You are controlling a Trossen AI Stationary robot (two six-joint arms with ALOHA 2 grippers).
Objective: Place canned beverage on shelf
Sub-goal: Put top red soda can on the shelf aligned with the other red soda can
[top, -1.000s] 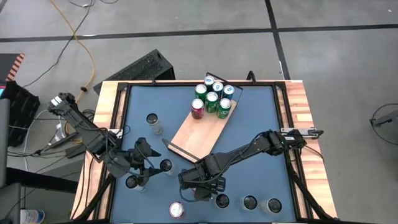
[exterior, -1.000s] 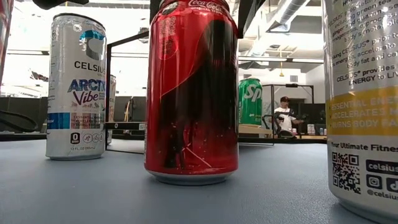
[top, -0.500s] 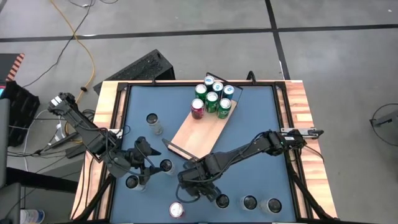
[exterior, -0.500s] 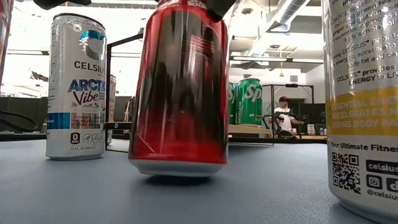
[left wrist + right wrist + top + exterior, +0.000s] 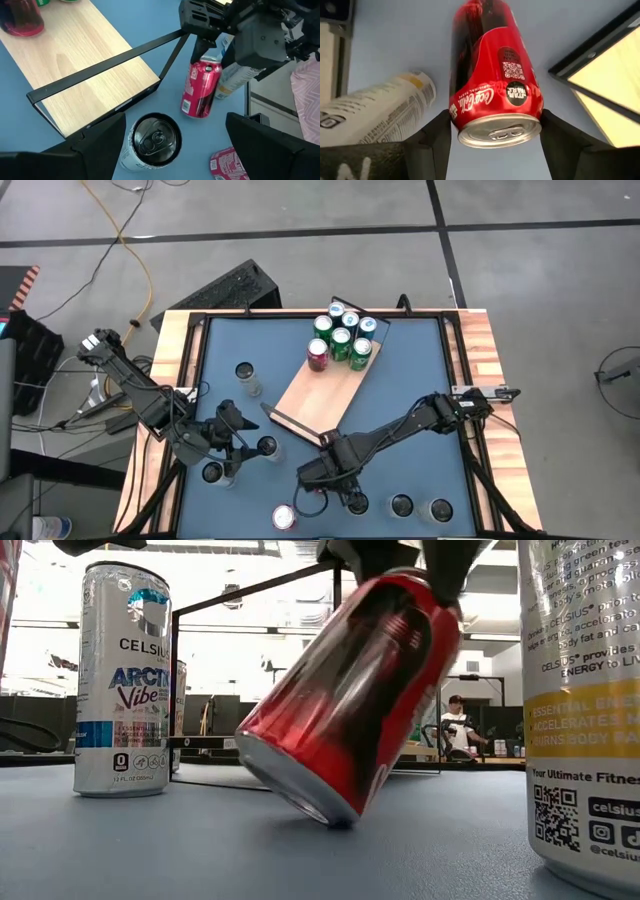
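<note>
Desk (image 5: 420, 380) blue, rimmed in wood; shelf (image 5: 315, 395) lying slantwise at centre, green Sprite cans (image 5: 342, 338) and one red can clustered at its far end. Right pincer (image 5: 210, 47) clamped on red Coca-Cola can (image 5: 345, 705), tilted, lower rim touching desk, just beside shelf's near rail. White Celsius "Arctic Vibe" can (image 5: 122, 680) standing nearby. Left pincer (image 5: 240, 442) spread wide, hovering beside another can top (image 5: 152, 141).

Red can (image 5: 492, 95) with white script, light-wood shelf (image 5: 318, 393), blue tabletop (image 5: 410, 370).
</note>
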